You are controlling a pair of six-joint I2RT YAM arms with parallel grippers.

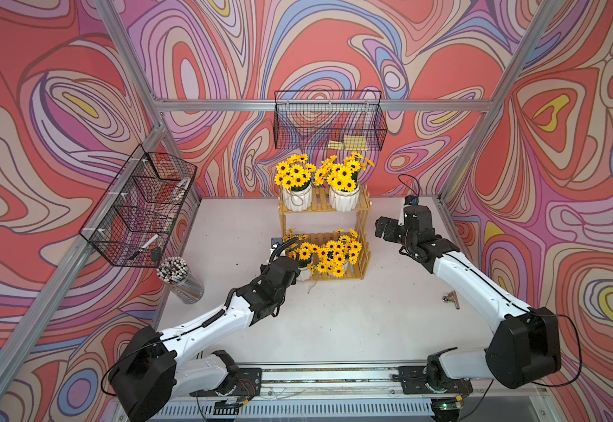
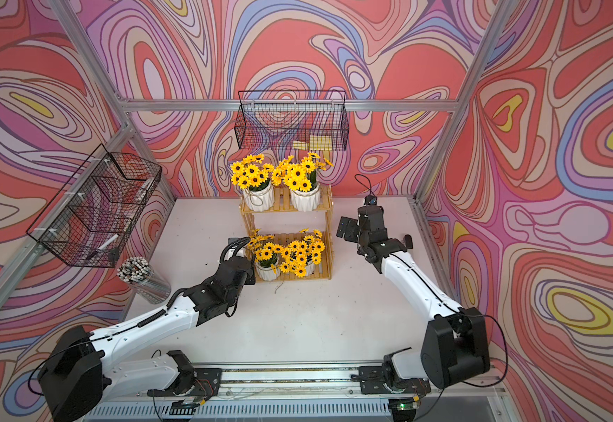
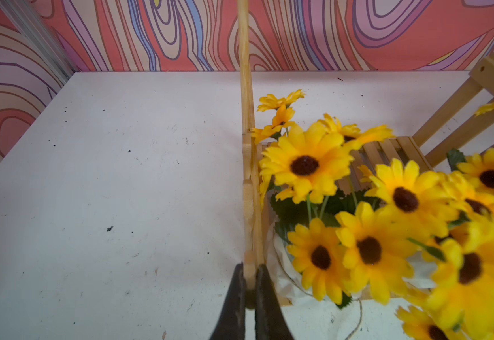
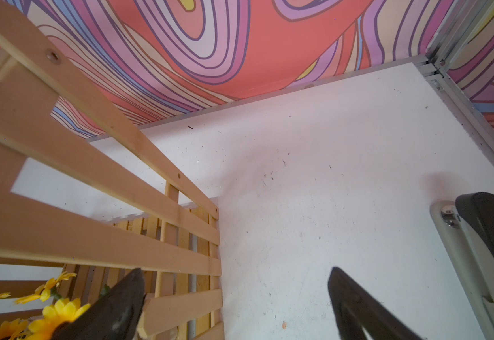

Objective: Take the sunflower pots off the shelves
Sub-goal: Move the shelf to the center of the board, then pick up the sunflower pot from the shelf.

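In both top views the sunflower pots (image 1: 343,199) (image 2: 305,199) stand two to each tier of the shelves (image 1: 320,204) on the worktop (image 1: 334,321). In the left wrist view the left tool (image 3: 250,294) is pinched narrow on an upright post of the shelves. In the right wrist view the right tool (image 4: 237,276) gapes wide near the side slats.

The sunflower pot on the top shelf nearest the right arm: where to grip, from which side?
Probably the pot's ribbed body below the twine, from the open front. The pot stands upright, flowers cover its top, and the shelves' front edge shows no rail.
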